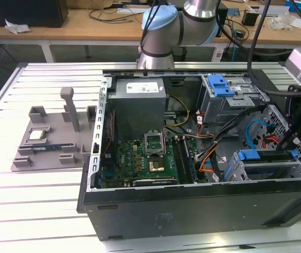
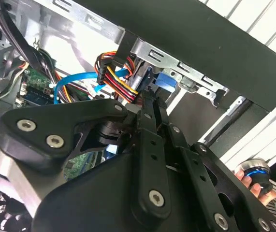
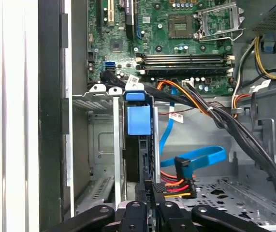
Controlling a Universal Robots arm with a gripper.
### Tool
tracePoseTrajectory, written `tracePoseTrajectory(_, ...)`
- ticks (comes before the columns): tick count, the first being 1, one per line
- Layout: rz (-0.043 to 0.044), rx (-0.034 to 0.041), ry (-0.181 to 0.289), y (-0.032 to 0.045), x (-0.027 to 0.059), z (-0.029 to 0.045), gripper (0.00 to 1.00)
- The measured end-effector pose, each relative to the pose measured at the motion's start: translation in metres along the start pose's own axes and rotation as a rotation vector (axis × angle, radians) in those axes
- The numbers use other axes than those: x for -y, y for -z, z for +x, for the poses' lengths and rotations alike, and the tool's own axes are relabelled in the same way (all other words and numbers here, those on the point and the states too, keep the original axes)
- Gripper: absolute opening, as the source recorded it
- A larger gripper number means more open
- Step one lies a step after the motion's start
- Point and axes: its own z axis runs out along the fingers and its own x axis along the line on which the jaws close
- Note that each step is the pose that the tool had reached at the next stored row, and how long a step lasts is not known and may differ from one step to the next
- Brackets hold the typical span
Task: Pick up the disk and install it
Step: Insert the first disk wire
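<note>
The disk stands on edge in the drive cage at the computer case's front corner, its blue bracket tab facing the motherboard and its dark body running down to the gripper, whose slim black fingers sit closed at its near edge. An open bay lies beside it against the case wall. On the other side, a blue data cable and a red-orange-yellow power plug crowd close.
</note>
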Motion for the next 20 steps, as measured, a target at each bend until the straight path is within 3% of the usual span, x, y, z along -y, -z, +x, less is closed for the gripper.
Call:
tracePoseTrajectory(13, 0.0001, -0.0006, 0.005, -0.0093, -0.0024, 0.0, 0.16)
tracePoseTrajectory(20, 0.0, 0.0002, 0.005, -0.0036, -0.0022, 0.0, 0.16)
